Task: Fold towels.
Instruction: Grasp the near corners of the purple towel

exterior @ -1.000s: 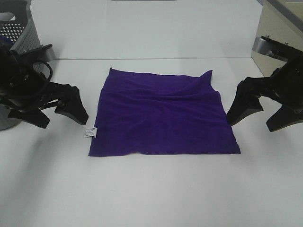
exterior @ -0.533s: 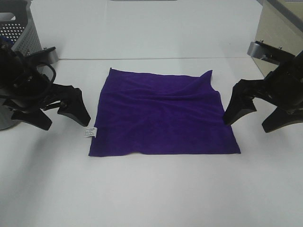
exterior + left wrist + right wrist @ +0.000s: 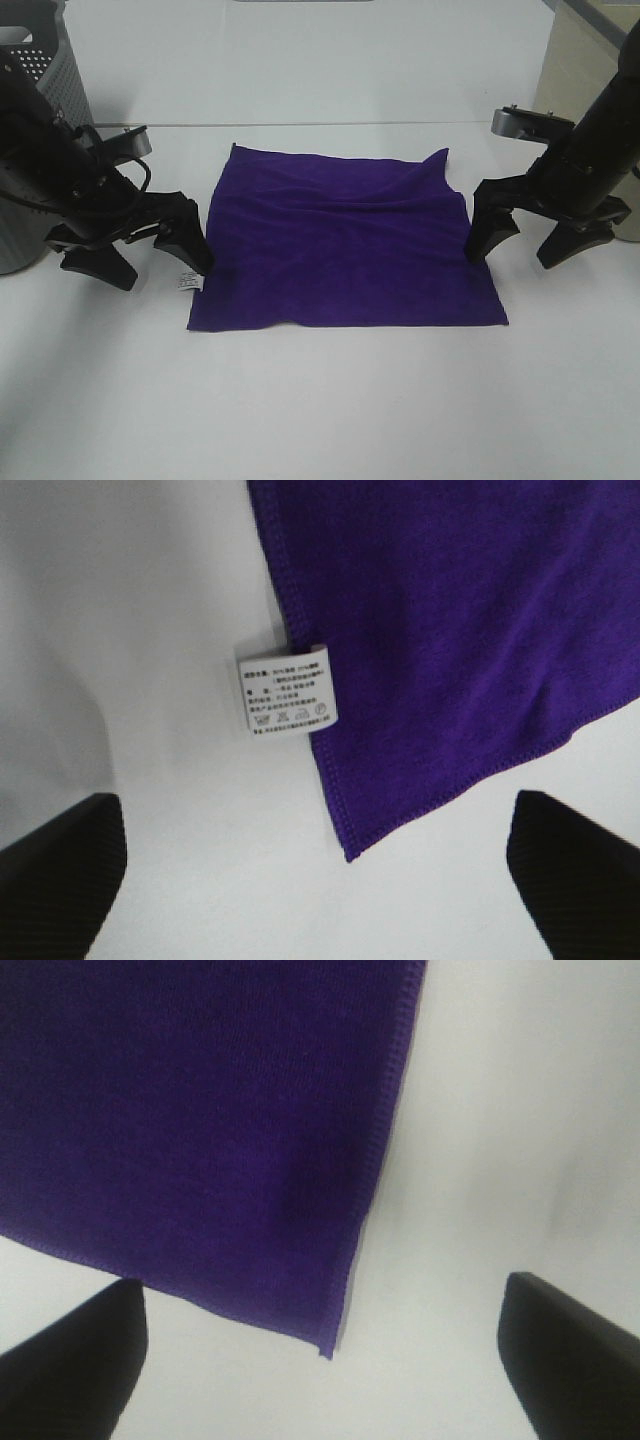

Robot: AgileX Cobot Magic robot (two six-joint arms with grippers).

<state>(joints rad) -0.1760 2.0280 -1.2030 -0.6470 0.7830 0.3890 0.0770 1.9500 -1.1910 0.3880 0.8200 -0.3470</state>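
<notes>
Overhead, we see 1 deep purple towel (image 3: pixel 345 240) spread flat at the middle of the white table (image 3: pixel 320 410), with 2 grippers at its sides.

We find the left gripper (image 3: pixel 160 272) low at the towel's left edge, its jaws wide apart and holding nothing. Its inner finger (image 3: pixel 185 235) stands just beside the small white care tag (image 3: pixel 190 281). In the left wrist view that tag and the towel's near left corner lie between the 2 black fingertips (image 3: pixel 60 880). The right gripper (image 3: pixel 514 258) sits at the right edge, its jaws likewise spread and empty, and its wrist view frames the near right corner. Soft creases cross the towel's far half, and its far right corner is rumpled. A grey perforated basket (image 3: pixel 45 75) stands at the far left, behind the left arm.
</notes>
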